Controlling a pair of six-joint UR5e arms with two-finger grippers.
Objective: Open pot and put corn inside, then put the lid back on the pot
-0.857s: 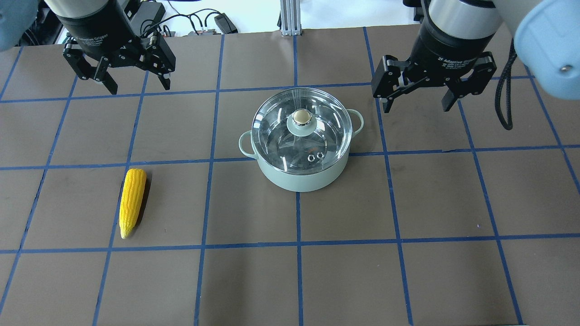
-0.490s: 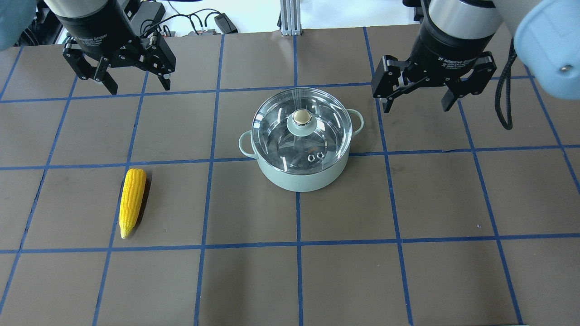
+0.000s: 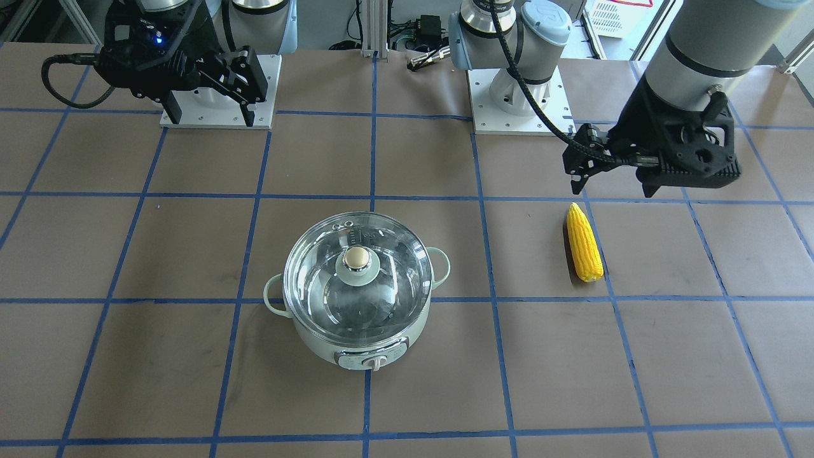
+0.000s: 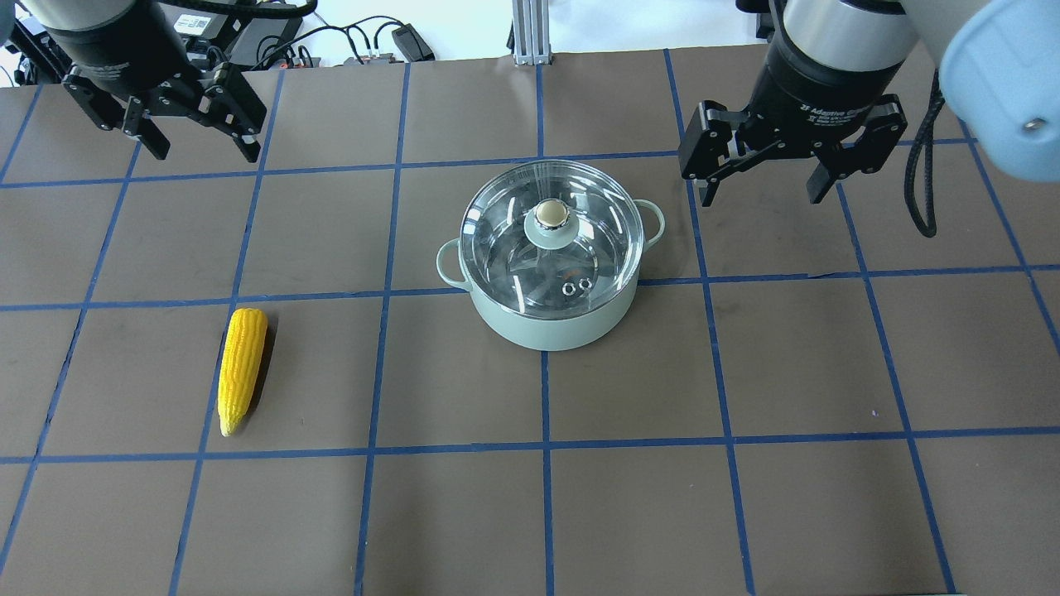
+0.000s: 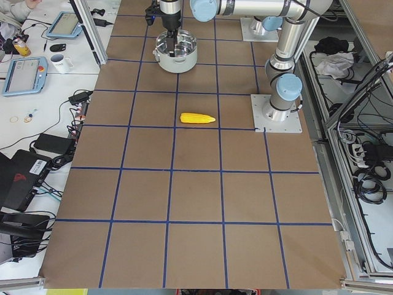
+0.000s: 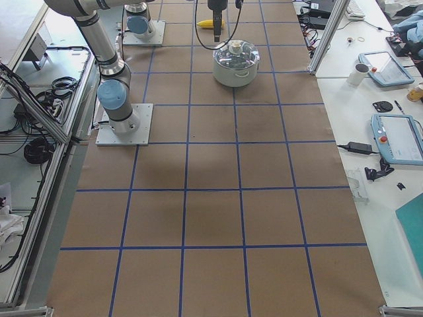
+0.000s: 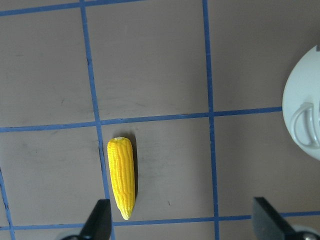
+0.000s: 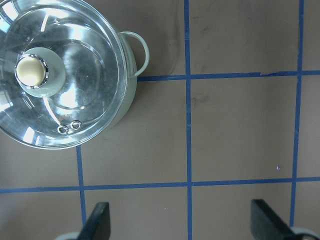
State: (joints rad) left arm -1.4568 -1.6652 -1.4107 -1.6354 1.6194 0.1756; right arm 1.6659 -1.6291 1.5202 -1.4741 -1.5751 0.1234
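Observation:
The mint-green pot (image 4: 546, 327) stands at the table's middle with the glass lid (image 4: 580, 248) on it, the beige knob on top. The yellow corn (image 4: 242, 368) lies on the table to the pot's left, its point towards the robot. My left gripper (image 4: 204, 153) is open and empty, high above the table, beyond the corn. My right gripper (image 4: 760, 197) is open and empty, high and to the right of the pot. The left wrist view shows the corn (image 7: 122, 177) below and the pot (image 7: 302, 125) at the right edge. The right wrist view shows the lid (image 8: 85, 90).
The table is brown paper with a blue tape grid (image 4: 546, 447). Both arm bases (image 3: 518, 102) stand on plates at the robot's side. Cables and boxes (image 4: 397, 41) lie beyond the far edge.
My left gripper has moved to the left and a little farther from the robot, still open. The right gripper, pot and corn have not moved.

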